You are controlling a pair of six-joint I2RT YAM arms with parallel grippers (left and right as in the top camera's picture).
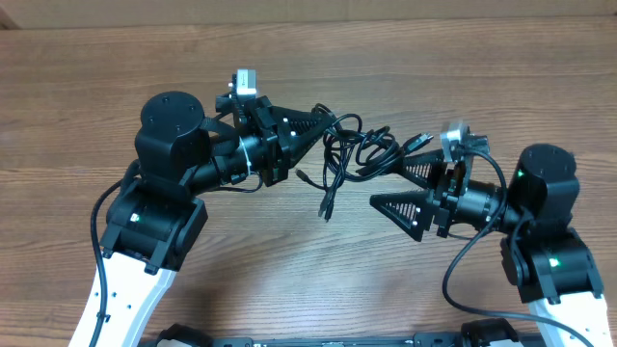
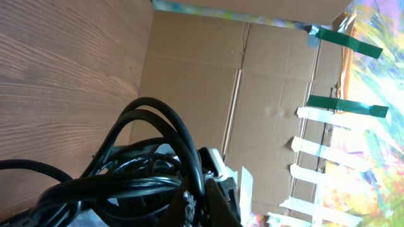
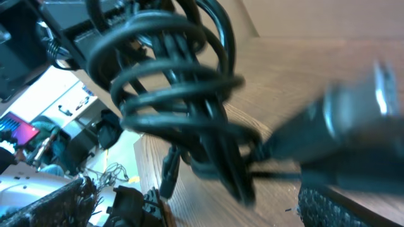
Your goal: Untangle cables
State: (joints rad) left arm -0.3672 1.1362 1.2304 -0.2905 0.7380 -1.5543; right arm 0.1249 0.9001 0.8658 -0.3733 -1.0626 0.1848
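Observation:
The cables (image 1: 352, 146) are a tangled bunch of thin black cords hanging between my two grippers, above the wooden table (image 1: 289, 58). My left gripper (image 1: 316, 123) is shut on the bunch's left side. In the left wrist view, a cord of the looped cables (image 2: 142, 173) is pinched between the jaws (image 2: 211, 195). My right gripper (image 1: 388, 183) is open, its upper finger against the bunch's right side. Loose ends with plugs hang down (image 1: 326, 207). In the right wrist view the coiled cables (image 3: 180, 94) fill the frame above the open fingers (image 3: 196, 211).
A plug end (image 1: 420, 141) sticks out near the right gripper's camera. The left wrist view shows a cardboard wall (image 2: 208, 82) with green and white tape beyond the table edge. Each arm's own thicker black cable (image 1: 463, 260) loops beside its base.

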